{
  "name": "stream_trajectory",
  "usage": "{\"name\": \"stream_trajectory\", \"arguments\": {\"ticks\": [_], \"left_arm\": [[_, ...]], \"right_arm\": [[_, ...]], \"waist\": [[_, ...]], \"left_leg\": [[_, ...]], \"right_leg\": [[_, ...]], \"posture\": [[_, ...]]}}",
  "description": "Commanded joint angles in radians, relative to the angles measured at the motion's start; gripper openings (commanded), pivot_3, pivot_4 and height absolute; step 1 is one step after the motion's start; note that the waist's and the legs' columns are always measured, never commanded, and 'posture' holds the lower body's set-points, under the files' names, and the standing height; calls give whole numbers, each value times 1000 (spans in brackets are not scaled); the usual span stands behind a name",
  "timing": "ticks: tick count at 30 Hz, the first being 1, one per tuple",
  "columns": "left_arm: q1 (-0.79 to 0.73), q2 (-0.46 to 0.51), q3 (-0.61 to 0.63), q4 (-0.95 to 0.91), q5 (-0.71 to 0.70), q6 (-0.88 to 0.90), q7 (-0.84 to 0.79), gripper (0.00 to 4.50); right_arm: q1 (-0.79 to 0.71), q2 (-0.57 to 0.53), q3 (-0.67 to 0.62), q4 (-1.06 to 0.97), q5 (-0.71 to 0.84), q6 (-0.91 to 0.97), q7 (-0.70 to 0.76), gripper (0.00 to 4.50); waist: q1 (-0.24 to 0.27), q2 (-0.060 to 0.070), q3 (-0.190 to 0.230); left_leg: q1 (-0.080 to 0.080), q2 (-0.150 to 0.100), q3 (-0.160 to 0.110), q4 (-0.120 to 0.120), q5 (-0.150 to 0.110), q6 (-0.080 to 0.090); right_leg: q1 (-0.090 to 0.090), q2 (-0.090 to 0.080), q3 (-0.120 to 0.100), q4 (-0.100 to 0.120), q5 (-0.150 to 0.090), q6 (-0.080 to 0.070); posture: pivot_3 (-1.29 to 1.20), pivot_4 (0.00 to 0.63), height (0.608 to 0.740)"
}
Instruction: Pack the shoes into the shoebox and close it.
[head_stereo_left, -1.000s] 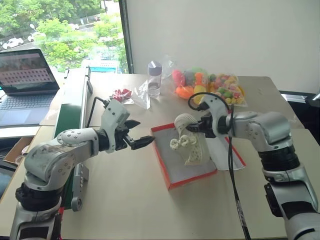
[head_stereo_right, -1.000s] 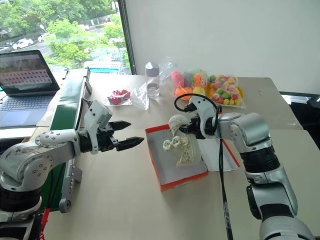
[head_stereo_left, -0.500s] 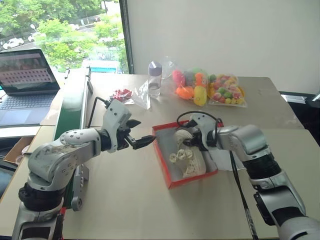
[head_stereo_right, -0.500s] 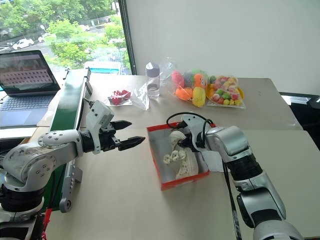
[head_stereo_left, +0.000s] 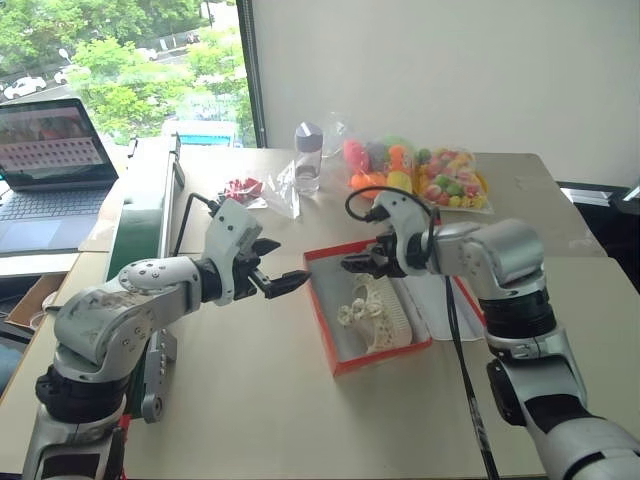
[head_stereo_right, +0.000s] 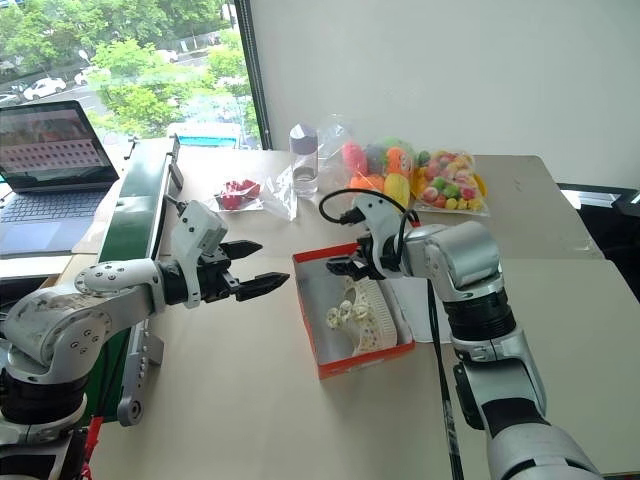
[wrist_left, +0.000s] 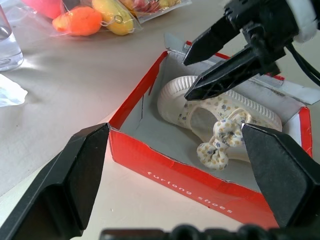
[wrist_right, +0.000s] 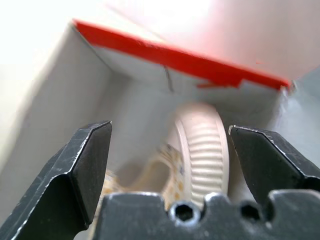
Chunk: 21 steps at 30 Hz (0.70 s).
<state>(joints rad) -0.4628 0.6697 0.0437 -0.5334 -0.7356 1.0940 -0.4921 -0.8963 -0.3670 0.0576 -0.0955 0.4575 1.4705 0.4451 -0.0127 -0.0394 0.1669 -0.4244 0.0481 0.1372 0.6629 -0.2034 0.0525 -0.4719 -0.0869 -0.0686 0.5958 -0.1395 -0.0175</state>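
The red shoebox (head_stereo_left: 322, 308) sits open in the middle of the table, white inside. One cream shoe (head_stereo_left: 378, 312) with a small bow lies in it on its side, also seen in the left wrist view (wrist_left: 222, 120). My right gripper (head_stereo_left: 352, 267) hovers open just above the box's far end, over the shoe's ribbed sole (wrist_right: 202, 150), touching nothing. My left gripper (head_stereo_left: 286, 263) hangs open and empty left of the box, pointing at it. The box's red lid edge (head_stereo_left: 472, 303) and white paper (head_stereo_left: 438, 296) lie under my right arm.
Bags of colourful toys (head_stereo_left: 425, 178) and a clear bottle (head_stereo_left: 308, 156) stand at the back of the table. A small red packet (head_stereo_left: 243, 188) lies back left. The green conveyor (head_stereo_left: 140, 225) runs along the left edge, with a laptop (head_stereo_left: 52, 150) beyond it.
My right gripper lowered the shoe into the box, opened and let it go, then lifted off it. The shoe now rests in the box. The left arm stayed put.
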Motion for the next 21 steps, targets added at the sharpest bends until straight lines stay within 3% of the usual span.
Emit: {"name": "stream_trajectory", "arguments": {"ticks": [1, 3, 5, 8, 13, 21], "left_arm": [[-1, 8, 38, -21, -3, 1, 12, 4500], [0, 0, 72, -12, -2, 11, 43, 4500], [6, -4, 106, -6, 3, 23, 78, 4500], [29, -9, 155, 11, 55, 42, 167, 4500], [146, -44, 301, 4, 233, 62, 410, 4500], [237, -231, 438, -115, 317, 9, 569, 4500]], "right_arm": [[-32, 52, -116, -89, 73, 27, 13, 4481], [-33, 135, -186, -143, 93, -129, -5, 4481], [-36, 163, -209, -145, 117, -147, 6, 4481], [-22, 139, -167, -119, 115, -246, 60, 4481], [1, 100, -74, -61, 126, -478, 281, 4481], [14, 124, 21, 71, 95, -654, 397, 4481]], "waist": [[1, 0, 0], [1, 0, 0], [-2, 0, 0], [-2, 0, 0], [-8, 0, 0], [-1, 0, 0]], "left_leg": [[0, 0, 0, 0, 0, 0], [0, 0, 0, 0, 0, 0], [-1, 0, 0, 0, 0, 0], [0, 0, 0, 0, 0, 0], [0, 0, 0, 0, 0, 0], [1, 1, 0, 0, -4, -8]], "right_leg": [[0, 0, 0, 0, 0, 0], [0, 0, 0, 0, 0, 0], [0, 0, 0, 0, 0, 0], [0, 0, -1, 0, 0, 0], [0, 0, 0, 0, 0, 0], [0, -1, -1, 1, 0, -1]], "posture": [[0, 150, 740], [0, 150, 740], [0, 150, 740], [0, 150, 740], [0, 150, 740], [0, 150, 740]]}}
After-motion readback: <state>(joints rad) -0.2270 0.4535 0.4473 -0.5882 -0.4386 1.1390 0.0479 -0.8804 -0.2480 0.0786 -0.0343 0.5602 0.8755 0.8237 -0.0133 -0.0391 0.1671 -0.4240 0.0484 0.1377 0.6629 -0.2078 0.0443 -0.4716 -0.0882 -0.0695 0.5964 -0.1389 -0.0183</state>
